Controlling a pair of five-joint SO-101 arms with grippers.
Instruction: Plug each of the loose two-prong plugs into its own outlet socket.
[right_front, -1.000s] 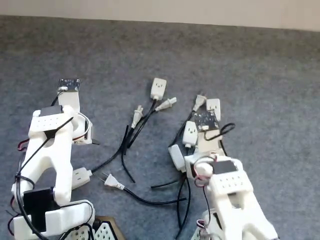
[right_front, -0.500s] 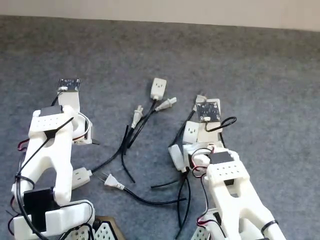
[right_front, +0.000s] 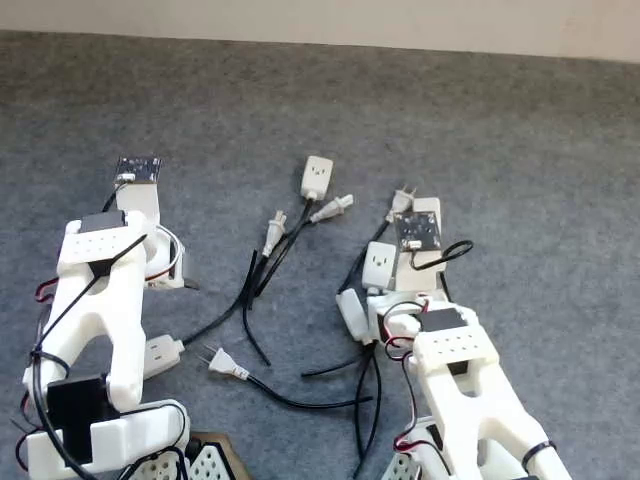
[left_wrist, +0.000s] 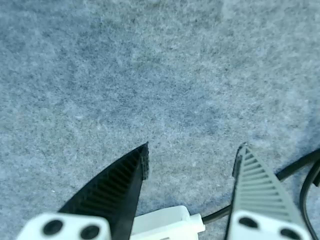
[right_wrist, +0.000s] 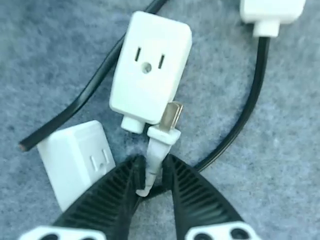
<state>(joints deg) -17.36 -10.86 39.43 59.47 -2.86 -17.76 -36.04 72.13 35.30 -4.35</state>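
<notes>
At nine o'clock your left gripper (left_wrist: 194, 152) is hanging over bare carpet (left_wrist: 150, 75), jaws spread, holding nothing. In the middle, three plugs are lying loose. The near plug (right_front: 228, 365) is sitting at six o'clock. The second plug (right_front: 273, 232) and third plug (right_front: 333, 208) are lying just below the far socket (right_front: 317, 177) at twelve. At three o'clock your right gripper (right_wrist: 151, 162) is pinching the held plug (right_wrist: 161, 134), its prongs lying at the cord end of a socket (right_wrist: 150, 65), not in its slots. Nothing is looking mated yet, so I judge all the plugging is remaining
</notes>
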